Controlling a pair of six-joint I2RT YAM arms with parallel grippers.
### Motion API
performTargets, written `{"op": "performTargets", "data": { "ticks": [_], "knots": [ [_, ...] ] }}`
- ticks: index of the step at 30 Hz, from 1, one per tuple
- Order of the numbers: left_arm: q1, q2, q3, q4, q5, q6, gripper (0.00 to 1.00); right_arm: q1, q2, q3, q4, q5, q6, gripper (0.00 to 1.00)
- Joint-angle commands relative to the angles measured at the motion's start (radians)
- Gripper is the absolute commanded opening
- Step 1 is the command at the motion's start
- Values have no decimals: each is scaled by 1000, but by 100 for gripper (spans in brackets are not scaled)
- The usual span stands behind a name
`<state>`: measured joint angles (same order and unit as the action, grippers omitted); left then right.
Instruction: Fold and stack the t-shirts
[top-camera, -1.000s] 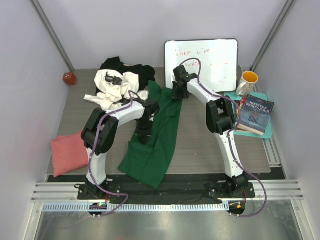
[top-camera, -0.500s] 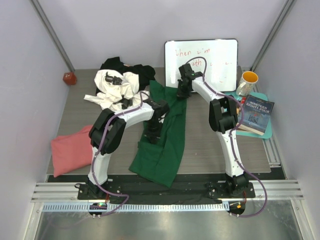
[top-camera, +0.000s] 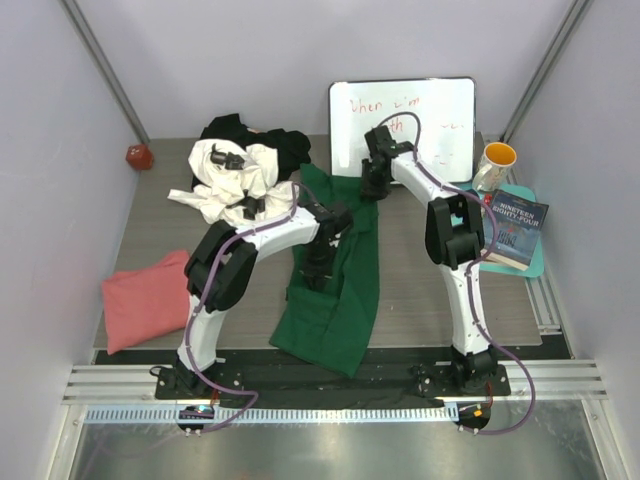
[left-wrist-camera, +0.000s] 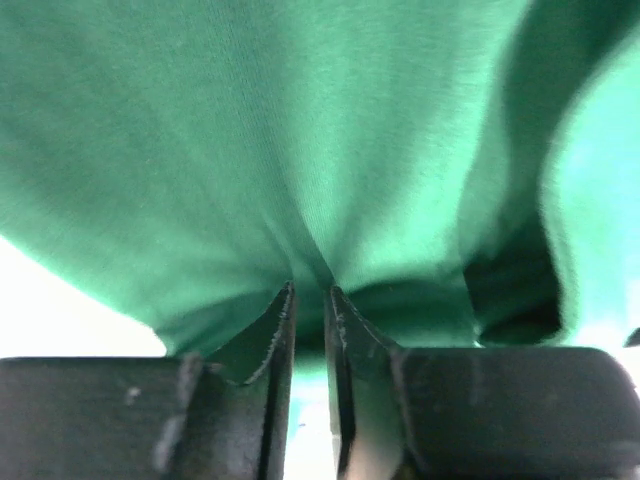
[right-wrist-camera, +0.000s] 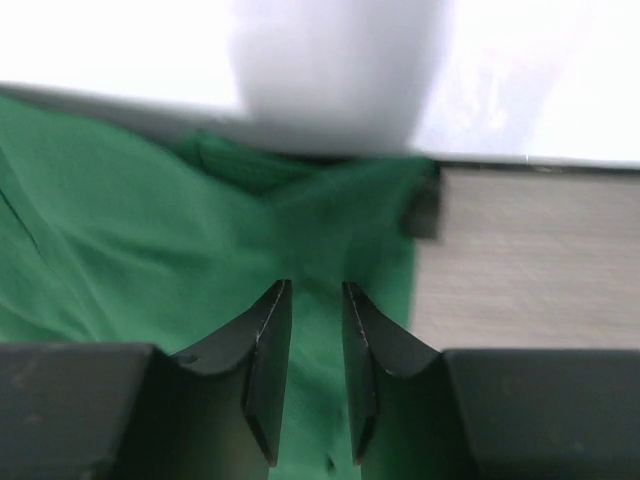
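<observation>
A grey wood-grain worktop (top-camera: 420, 290) is enclosed on three sides by plain pale lilac walls (top-camera: 250, 60). An aluminium rail (top-camera: 110, 385) is fitted along its near edge, with brushed metal sheet (top-camera: 320, 455) in front. Lighting is even and diffuse.

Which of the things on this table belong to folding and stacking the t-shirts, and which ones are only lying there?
Belong to the job: dark green t-shirt, white t-shirt, black t-shirt, salmon pink t-shirt.

Only lying about: whiteboard, mug, book, teal mat, red ball.
</observation>
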<state>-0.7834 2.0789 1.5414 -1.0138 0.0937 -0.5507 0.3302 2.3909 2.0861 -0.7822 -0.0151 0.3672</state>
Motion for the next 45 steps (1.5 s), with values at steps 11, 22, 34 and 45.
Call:
{"op": "performTargets", "data": {
  "ticks": [11,22,34,45],
  "knots": [
    [99,-172,232,-140,-134,-6,30,-22,-536,-304,33,-137,38,38],
    [276,-563,-372,53,78,-2,46,88,-1263,-1211,325,-407,358,45],
    [276,-592,-564,149,248,0,51,349,-1435,-1485,380,-298,573,47],
    [276,-560,-626,176,310,17,51,515,-1475,-1609,325,-198,682,49]
  ]
}}
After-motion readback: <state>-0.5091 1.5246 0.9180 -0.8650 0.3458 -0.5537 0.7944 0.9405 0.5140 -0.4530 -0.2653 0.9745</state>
